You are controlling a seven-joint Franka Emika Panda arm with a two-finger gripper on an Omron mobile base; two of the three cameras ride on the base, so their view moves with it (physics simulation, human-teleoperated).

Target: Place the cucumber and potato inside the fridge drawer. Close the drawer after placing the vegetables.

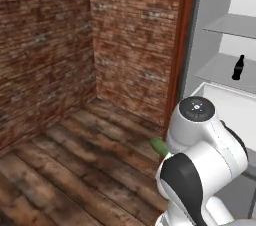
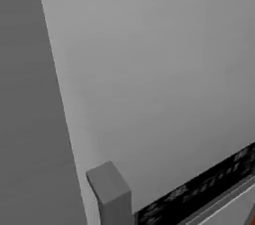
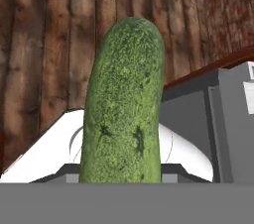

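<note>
Wooden floor (image 3: 49, 44) behind apparently gripped, unlabelled cucumber (image 3: 126, 104).

Cucumber (image 3: 124, 109) skin bumpy, matt; floor (image 1: 75, 165) rough wood planks w/ brick walls (image 1: 45, 45).

One cucumber (image 3: 125, 104) stands close before the hand camera, and its green tip (image 1: 159, 145) peeks out beside the arm in the left base view. One dark bottle (image 1: 238, 67) stands in the fridge, where two glass shelves (image 1: 232, 24) show above one white drawer (image 1: 235, 105).
</note>
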